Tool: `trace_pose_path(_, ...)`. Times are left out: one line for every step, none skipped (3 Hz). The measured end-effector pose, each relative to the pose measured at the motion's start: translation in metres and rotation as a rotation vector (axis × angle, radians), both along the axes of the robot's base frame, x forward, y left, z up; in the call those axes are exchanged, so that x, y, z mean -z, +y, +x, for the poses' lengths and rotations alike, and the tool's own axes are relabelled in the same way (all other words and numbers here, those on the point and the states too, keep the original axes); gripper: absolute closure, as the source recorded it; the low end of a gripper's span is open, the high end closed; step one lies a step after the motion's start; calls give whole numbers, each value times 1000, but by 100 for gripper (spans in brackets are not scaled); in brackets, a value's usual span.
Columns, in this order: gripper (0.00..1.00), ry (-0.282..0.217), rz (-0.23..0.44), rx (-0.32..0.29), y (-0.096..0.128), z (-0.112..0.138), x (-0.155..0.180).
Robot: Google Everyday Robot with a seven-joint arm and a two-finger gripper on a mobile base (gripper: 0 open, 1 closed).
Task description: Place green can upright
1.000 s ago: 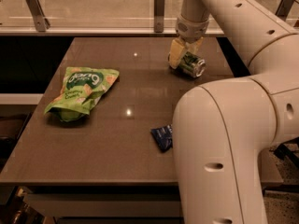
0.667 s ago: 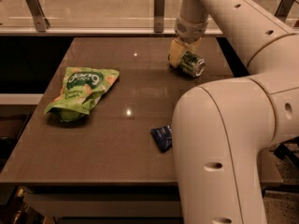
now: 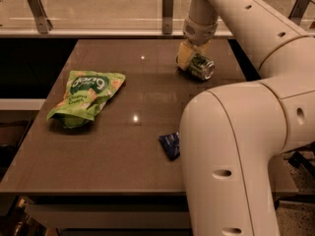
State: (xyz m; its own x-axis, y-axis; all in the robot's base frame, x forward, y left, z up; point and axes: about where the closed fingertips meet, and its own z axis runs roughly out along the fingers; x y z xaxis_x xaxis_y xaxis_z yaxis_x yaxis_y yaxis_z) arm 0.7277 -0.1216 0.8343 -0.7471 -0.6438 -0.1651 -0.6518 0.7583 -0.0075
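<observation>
Gripper (image 3: 193, 63) at far right of table (image 3: 123, 151), fingers (image 3: 183, 56) clamped on sideways green can (image 3: 203, 69)

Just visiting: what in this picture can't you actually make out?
Camera view, green can: its far end is covered by the gripper, at the far right of the table.
Camera view, blue packet: right part hidden behind the robot's arm.
Camera view, table: part beside the front right corner hidden by the same arm.

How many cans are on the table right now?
1. The green can lies on its side near the far right edge of the table, with the gripper right at it. The arm may hide more.
</observation>
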Motion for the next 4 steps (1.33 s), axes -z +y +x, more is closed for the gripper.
trace_pose_path(100,-6,4,-1,1,2,0)
trace_pose_path(100,-7,4,-1,1,2,0)
trace_pose_path(100,-60,78,-21,-2,-4,-18)
trace_pose_path(100,-129,163,-26,-12,-15,-42)
